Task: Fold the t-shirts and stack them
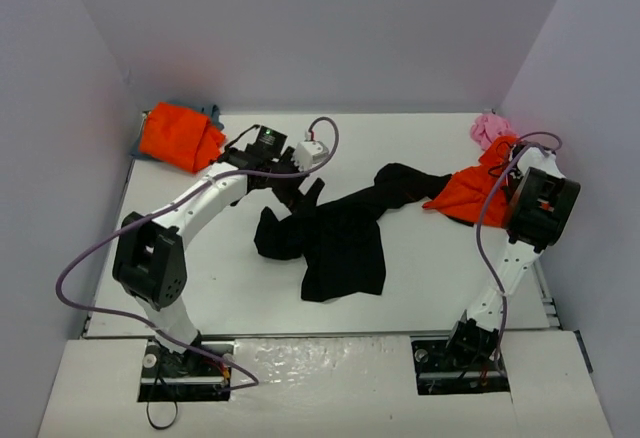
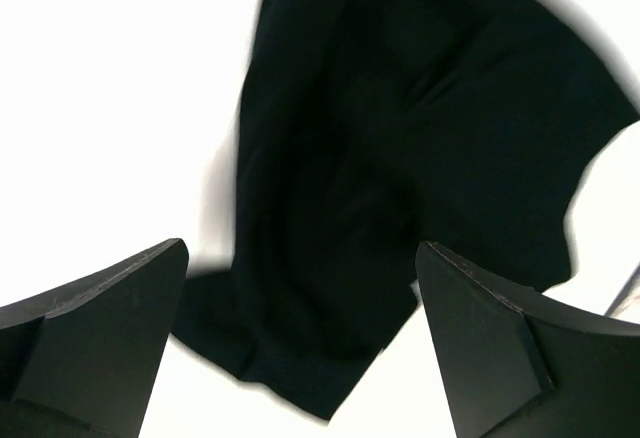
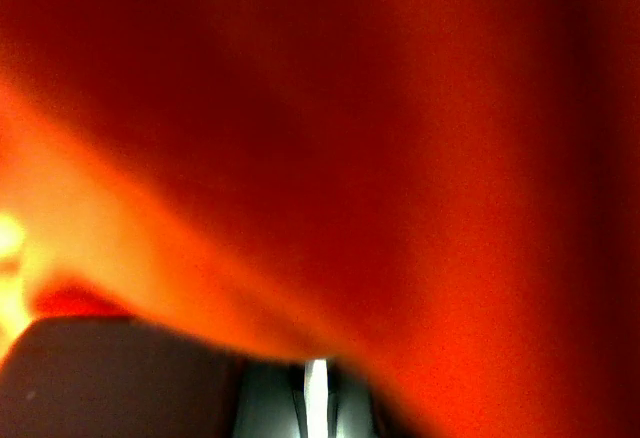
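Note:
A black t-shirt [image 1: 340, 238] lies crumpled in the middle of the white table [image 1: 230, 288]. My left gripper [image 1: 300, 195] hovers over its upper left part, fingers wide apart and empty; in the left wrist view the black t-shirt [image 2: 400, 158] lies below the left gripper [image 2: 302, 246]. An orange t-shirt [image 1: 468, 194] lies bunched at the right, touching the black one's far end. My right gripper [image 3: 315, 378] is pressed into the orange t-shirt [image 3: 400, 158], which fills the right wrist view; the jaws look shut, and no pinched cloth shows.
A second orange t-shirt [image 1: 180, 136] rests on a blue-grey t-shirt [image 1: 210, 114] at the back left corner. A pink t-shirt [image 1: 490, 128] sits at the back right. Grey walls close in the table on three sides. The right arm [image 1: 540, 208] stands by the right edge.

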Controlling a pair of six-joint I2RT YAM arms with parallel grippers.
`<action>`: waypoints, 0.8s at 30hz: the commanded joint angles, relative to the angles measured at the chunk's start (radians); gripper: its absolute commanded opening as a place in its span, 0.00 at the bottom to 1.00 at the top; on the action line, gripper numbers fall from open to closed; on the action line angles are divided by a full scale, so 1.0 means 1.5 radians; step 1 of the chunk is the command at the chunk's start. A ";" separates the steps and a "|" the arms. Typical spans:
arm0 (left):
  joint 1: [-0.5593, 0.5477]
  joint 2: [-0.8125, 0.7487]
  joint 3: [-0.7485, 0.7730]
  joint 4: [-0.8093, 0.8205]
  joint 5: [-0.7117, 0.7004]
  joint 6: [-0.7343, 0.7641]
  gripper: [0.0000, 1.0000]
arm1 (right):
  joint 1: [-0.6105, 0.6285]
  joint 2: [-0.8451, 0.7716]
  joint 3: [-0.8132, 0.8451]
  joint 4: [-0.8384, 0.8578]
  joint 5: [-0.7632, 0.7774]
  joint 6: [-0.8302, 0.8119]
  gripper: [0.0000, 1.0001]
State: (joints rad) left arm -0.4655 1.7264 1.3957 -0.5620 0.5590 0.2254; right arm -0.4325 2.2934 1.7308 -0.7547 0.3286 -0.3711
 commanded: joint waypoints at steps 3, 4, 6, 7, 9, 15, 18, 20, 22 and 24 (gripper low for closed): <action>-0.103 0.031 0.117 -0.006 0.006 0.002 0.97 | 0.003 0.068 -0.017 0.078 -0.107 0.026 0.00; -0.105 0.055 0.127 -0.001 0.008 -0.002 0.97 | 0.003 0.068 -0.018 0.080 -0.111 0.028 0.00; -0.104 0.110 0.158 0.000 0.029 -0.016 0.97 | 0.004 0.067 -0.020 0.081 -0.122 0.032 0.00; -0.103 0.135 0.176 -0.002 0.038 -0.023 0.97 | 0.005 0.064 -0.023 0.083 -0.127 0.033 0.00; -0.103 0.168 0.184 0.010 0.051 -0.032 0.97 | 0.007 0.057 -0.030 0.086 -0.133 0.032 0.00; -0.136 0.234 0.230 -0.012 -0.045 -0.015 0.97 | 0.008 0.029 -0.037 0.094 -0.114 0.021 0.00; -0.136 0.253 0.240 -0.007 -0.044 -0.008 0.97 | 0.008 0.027 -0.034 0.096 -0.111 0.020 0.00; -0.136 0.269 0.248 -0.020 -0.051 -0.021 0.97 | 0.008 0.028 -0.035 0.097 -0.112 0.019 0.00; -0.137 0.283 0.251 -0.022 -0.068 -0.038 0.97 | 0.007 0.028 -0.038 0.099 -0.115 0.019 0.00; -0.145 0.291 0.245 -0.021 -0.104 -0.050 0.97 | 0.008 0.028 -0.040 0.101 -0.117 0.019 0.00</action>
State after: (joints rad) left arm -0.6684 2.1580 1.7291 -0.5811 0.4908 0.1966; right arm -0.4385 2.3001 1.7126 -0.7062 0.3344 -0.3752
